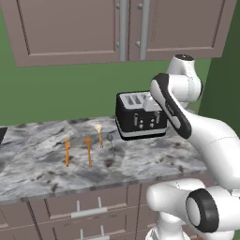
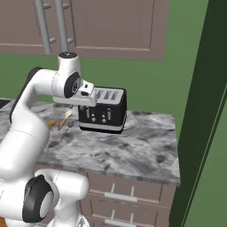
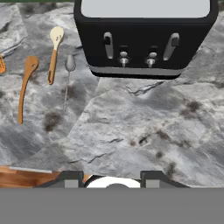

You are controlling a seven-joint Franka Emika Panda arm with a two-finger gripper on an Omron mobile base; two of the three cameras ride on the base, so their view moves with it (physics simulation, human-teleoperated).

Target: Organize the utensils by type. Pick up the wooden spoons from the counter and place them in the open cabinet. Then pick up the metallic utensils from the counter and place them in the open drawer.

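Wooden spoons first: I see both lying on the counter [image 1: 140, 164], none moved yet. From the left base camera the all orange-brown spoon [image 1: 88, 151] lies beside the cream-bowled spoon [image 1: 99, 134], with the dark grey spoon [image 1: 111, 139] just right of that and the orange-handled utensil [image 1: 67, 151] at the left end of the row. All four lie roughly parallel, apart from each other, left of the black toaster [image 1: 140, 117].

Upper cabinets [image 1: 70, 28] above the counter look shut from here, and the drawer fronts [image 1: 86, 208] below appear closed too (the open cabinet and open drawer must be elsewhere). So I judge the whole job is left: two wooden pieces to the cabinet, then two metal ones to the drawer.

My gripper [image 3: 113, 177] hangs high over the counter, looking down at bare marble in front of the toaster. Its two finger tips [image 3: 70, 178] stand apart, about half spread as far as I can judge, with nothing between them and touching nothing. In the hand camera the spoons sit off toward the upper left, well away from the fingers.
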